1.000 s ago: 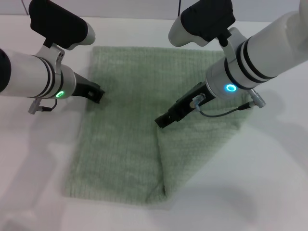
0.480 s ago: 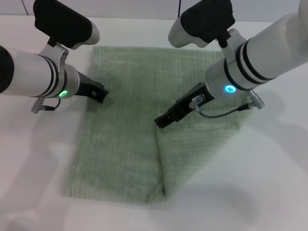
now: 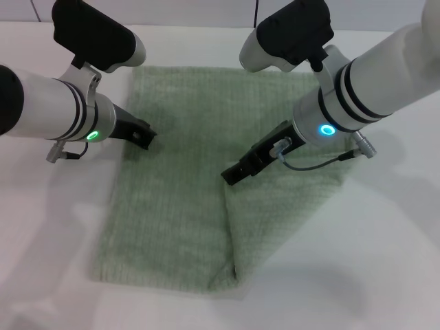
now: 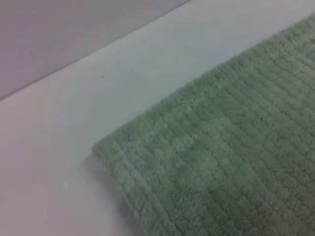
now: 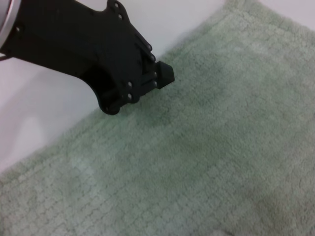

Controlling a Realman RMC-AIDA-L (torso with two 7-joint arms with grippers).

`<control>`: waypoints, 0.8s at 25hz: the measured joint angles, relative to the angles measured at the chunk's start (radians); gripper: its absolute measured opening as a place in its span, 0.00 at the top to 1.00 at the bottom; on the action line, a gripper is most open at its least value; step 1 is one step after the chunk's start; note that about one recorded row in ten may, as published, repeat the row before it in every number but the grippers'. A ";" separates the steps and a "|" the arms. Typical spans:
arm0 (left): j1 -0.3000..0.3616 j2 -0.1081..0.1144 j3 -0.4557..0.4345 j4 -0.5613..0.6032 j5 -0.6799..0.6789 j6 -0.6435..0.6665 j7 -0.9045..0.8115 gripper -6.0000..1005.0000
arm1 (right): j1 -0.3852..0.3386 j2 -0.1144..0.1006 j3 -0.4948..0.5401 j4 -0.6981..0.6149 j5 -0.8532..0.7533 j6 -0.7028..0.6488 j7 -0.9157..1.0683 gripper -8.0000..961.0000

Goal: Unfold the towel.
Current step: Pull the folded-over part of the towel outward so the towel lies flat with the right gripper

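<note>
The pale sage-green towel (image 3: 185,172) lies flat on the white table, and its right part is doubled over along a fold line (image 3: 231,227) running toward the near edge. My left gripper (image 3: 143,135) is over the towel's left edge with its fingers together and nothing in it. It also shows in the right wrist view (image 5: 160,76), just above the cloth (image 5: 221,137). My right gripper (image 3: 230,173) is low over the far end of the fold line. The left wrist view shows a towel corner (image 4: 103,150).
The white table (image 3: 55,227) surrounds the towel on all sides. Both forearms reach in from the left and right sides, the left arm (image 3: 48,113) and the right arm (image 3: 357,96), with a short cable loop (image 3: 323,159) under the right wrist.
My left arm has shifted slightly to the right, toward the towel's left edge. The right arm and the towel have not moved.
</note>
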 joint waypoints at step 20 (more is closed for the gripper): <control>-0.003 0.002 0.006 0.003 0.000 -0.013 0.003 1.00 | 0.017 0.001 -0.019 0.031 0.027 0.014 0.000 0.14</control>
